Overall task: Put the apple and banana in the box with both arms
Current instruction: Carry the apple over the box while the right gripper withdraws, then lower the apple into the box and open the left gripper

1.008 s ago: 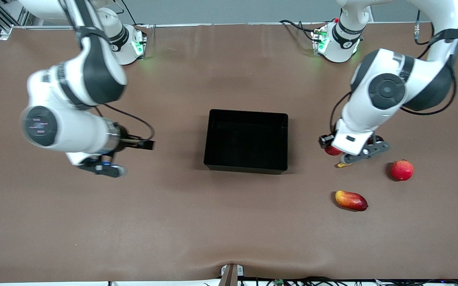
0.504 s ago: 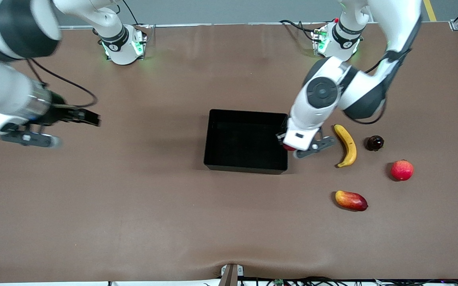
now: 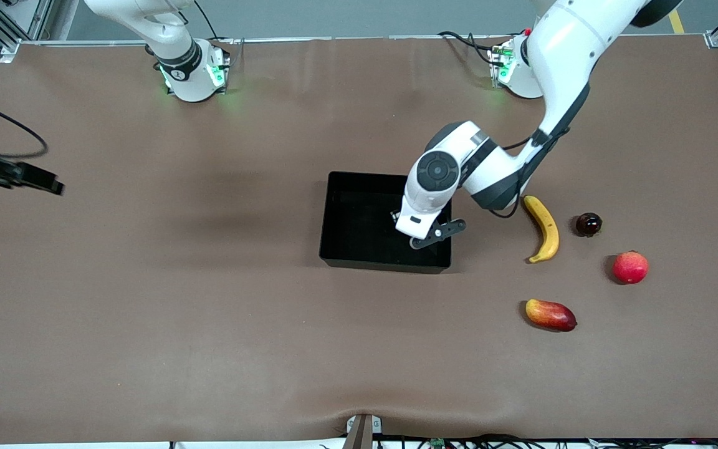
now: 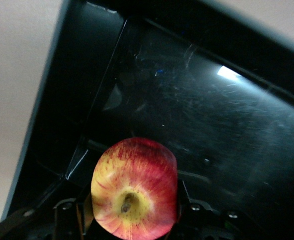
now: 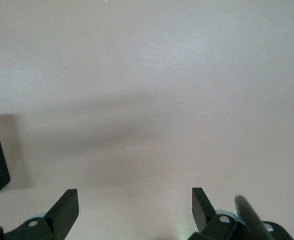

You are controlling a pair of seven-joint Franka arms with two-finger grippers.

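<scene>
Since a second ago the left arm has swung from the fruit at its own end of the tabletop to the box, carrying the apple [image 4: 134, 189] with it; the right arm has drawn away toward its own end and now shows only at the front view's edge.

Clamped between the left jaws [image 4: 131, 220], the apple hangs stem dimple toward the wrist camera, over the box [image 3: 359, 249] interior near the wall facing the banana. In the front view the left gripper [image 3: 424, 234] hides the apple.

At about 3 o'clock from the box the banana [image 3: 543, 228] lies on the tabletop [image 3: 209, 324], well clear of the wall. A dark round fruit [image 3: 588, 224] sits just beside it at 3 o'clock, a pink-red fruit [image 3: 630, 267] at 4 o'clock, and a mango-like fruit [image 3: 550, 314] at 6 o'clock, nearer the front camera.

The right jaws [image 5: 135, 205] stand wide apart and empty over bare tabletop.
</scene>
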